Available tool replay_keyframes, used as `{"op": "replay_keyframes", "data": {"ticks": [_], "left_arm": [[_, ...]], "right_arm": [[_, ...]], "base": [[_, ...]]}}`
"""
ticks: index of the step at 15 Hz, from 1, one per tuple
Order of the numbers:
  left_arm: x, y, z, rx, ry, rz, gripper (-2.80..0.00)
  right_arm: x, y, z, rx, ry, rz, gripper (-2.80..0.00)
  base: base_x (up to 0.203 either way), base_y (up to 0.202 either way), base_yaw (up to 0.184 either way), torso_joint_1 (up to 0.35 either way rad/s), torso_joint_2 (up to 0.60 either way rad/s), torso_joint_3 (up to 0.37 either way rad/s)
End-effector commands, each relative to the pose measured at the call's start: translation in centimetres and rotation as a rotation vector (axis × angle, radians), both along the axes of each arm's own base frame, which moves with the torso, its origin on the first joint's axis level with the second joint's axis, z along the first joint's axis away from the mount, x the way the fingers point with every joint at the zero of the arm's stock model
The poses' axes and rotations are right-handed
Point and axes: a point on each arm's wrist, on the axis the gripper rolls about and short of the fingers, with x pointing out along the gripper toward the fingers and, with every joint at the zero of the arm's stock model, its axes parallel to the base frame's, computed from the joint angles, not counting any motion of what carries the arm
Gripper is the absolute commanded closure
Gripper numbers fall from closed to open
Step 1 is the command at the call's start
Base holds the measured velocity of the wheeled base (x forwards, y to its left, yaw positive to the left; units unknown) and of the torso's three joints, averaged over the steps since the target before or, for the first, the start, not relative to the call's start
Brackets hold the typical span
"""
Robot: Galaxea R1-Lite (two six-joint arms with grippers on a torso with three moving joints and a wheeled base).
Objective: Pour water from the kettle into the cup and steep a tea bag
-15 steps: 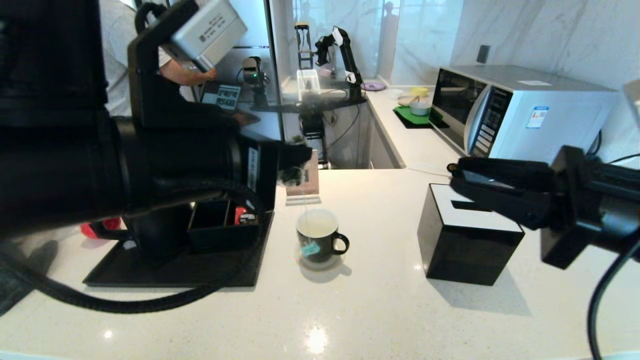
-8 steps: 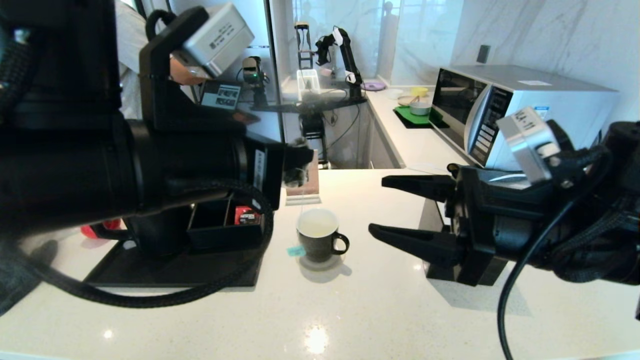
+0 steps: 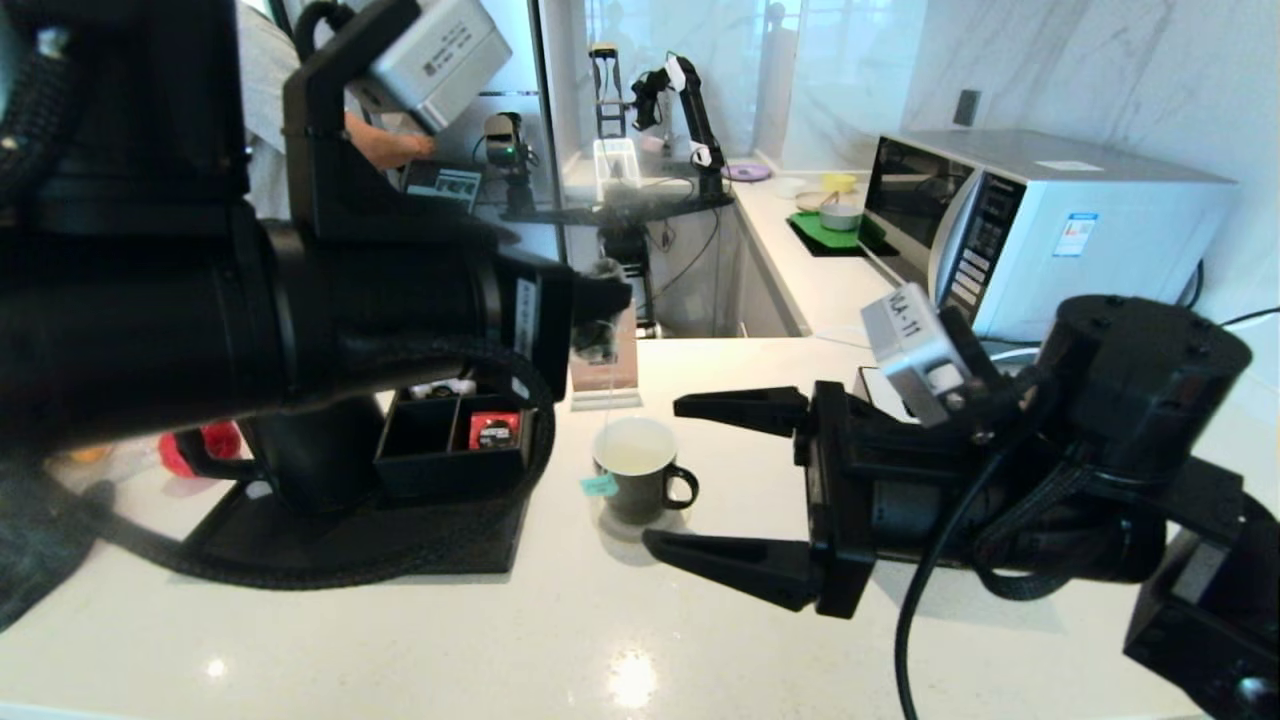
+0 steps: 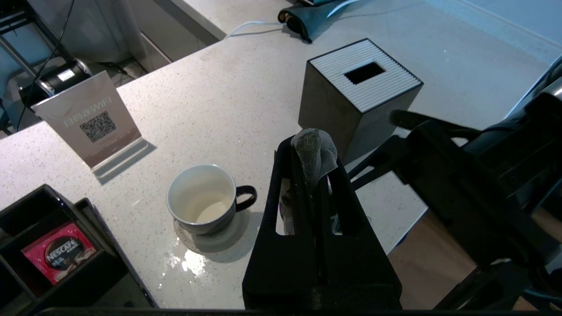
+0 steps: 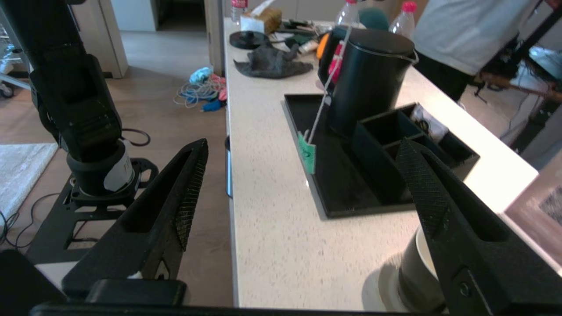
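Counter (image 3: pixel 700 620): cup (image 3: pixel 638 483), shallow water (image 4: pixel 210 213) inside.

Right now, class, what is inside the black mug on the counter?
The cup holds a shallow pool of pale water against its white inside. No tea bag in it; the near wall hides part of the bottom.

Black mug (image 3: pixel 640 472), white inside, upright mid-counter; matte black kettle (image 5: pixel 369 83) upright on tray's far end.
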Motion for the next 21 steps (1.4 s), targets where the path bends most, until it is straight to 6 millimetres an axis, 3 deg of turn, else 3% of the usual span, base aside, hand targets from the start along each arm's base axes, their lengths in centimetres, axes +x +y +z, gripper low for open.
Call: {"op": "replay_keyframes", "data": {"ticks": [1, 4, 13, 21], "left_arm": [[0.1, -0.2, 0.5, -0.011, -0.011, -0.002, 0.00], [0.0, -0.1, 0.8, -0.018, -0.018, 0.000, 0.00], [-0.1, 0.1, 1.1, -0.027, -0.027, 0.014, 0.00], [0.0, 0.1, 1.0, -0.024, -0.027, 0.023, 0.00]], "right_arm": [[0.8, 1.3, -0.5, 0.006, -0.008, 0.034, -2.80], [1.6, 2.6, -0.5, 0.024, -0.017, 0.063, -2.80], [1.0, 4.9, -0.8, 0.041, -0.031, 0.130, -2.80], [1.0, 5.4, -0.9, 0.088, -0.032, 0.150, -2.80]], "base": [[0.000, 0.000, 0.000, 0.000, 0.00, 0.000], [0.000, 0.000, 0.000, 0.000, 0.00, 0.000], [0.000, 0.000, 0.000, 0.000, 0.00, 0.000], [0.000, 0.000, 0.000, 0.000, 0.00, 0.000]]}}
